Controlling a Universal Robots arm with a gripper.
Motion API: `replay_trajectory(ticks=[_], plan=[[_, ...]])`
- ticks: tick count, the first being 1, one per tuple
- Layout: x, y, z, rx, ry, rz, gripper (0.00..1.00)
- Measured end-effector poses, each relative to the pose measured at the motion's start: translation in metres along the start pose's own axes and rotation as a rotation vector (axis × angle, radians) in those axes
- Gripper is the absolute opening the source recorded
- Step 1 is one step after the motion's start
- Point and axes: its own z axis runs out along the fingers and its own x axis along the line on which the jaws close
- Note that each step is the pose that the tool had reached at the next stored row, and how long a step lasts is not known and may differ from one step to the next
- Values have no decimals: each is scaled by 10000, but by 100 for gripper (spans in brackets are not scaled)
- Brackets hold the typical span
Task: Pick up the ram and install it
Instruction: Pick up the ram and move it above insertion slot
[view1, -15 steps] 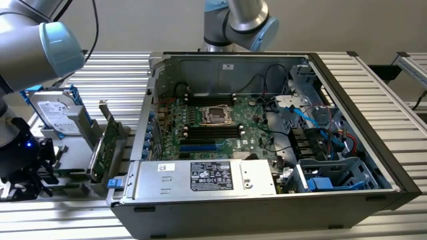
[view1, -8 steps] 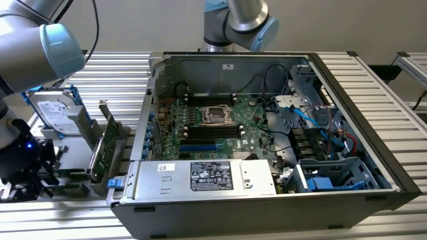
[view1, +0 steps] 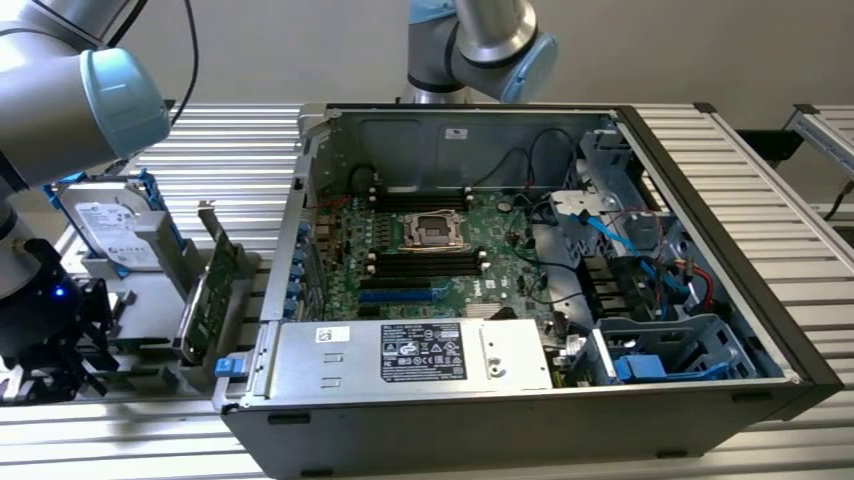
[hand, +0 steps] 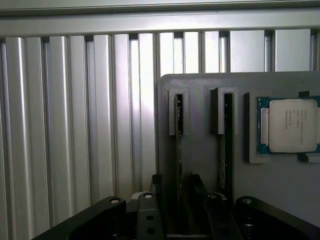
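Wrist view looks down past the gripper (hand: 176, 184) onto a grey holder block (hand: 200, 85) that lies on a table of ribbed aluminium profiles (hand: 75, 125). The block has a matt, slightly grainy surface, like printed plastic, and two long narrow slots, each with a raised square collar at one end. In each slot a memory stick stands on its edge, so one sees only a thin dark line. The ram (hand: 178, 150) sits in the slot farther from the processor (hand: 292, 125), and a second stick (hand: 226, 145) sits in the slot nearer to it. The two dark fingers (hand: 156, 184) stand apart, one on each side of the ram, with a gap to it on both sides; the jaws are released and hold nothing. I judge that the work is at the picking-up step, at the approach before the grasp, and that nothing of the installing is done. A grasp here calls, I think, for a straight closing on the flat faces of a very thin, stiff board. It should be well centred, because the second stick is near and the slot walls leave little room for a tilt. In the exterior view the open computer case (view1: 441, 140) of grey sheet metal lies close beside the holder, toward the exterior view's right. On its green motherboard (view1: 347, 250) the long black memory slots (view1: 424, 262) beside the square socket (view1: 437, 230) look unoccupied, though I cannot be sure.
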Motion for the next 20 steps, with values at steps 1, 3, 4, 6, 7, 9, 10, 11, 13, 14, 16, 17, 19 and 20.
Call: replay_trajectory(ticks=[1, 3, 4, 6, 7, 9, 10, 11, 13, 14, 16, 17, 19, 20], plan=[[0, 0, 0, 0, 0, 0, 34], [0, 0, 0, 0, 0, 0, 34], [0, 0, 0, 0, 0, 0, 27], [0, 0, 0, 0, 0, 0, 27], [0, 0, 0, 1, 0, 0, 27], [0, 0, 0, 0, -2, 0, 25], [0, 0, 0, 0, 0, 0, 25], [0, 0, 0, 0, 0, 0, 18], [0, 0, 0, -1, 1, 0, 18], [0, 0, 0, -2, 0, 0, 18], [0, 0, 0, -5, 0, 0, 18], [0, 0, 0, -6, -1, 1, 16], [0, 0, 0, -8, 1, 1, 14], [0, 0, 0, -9, 1, 1, 14]])
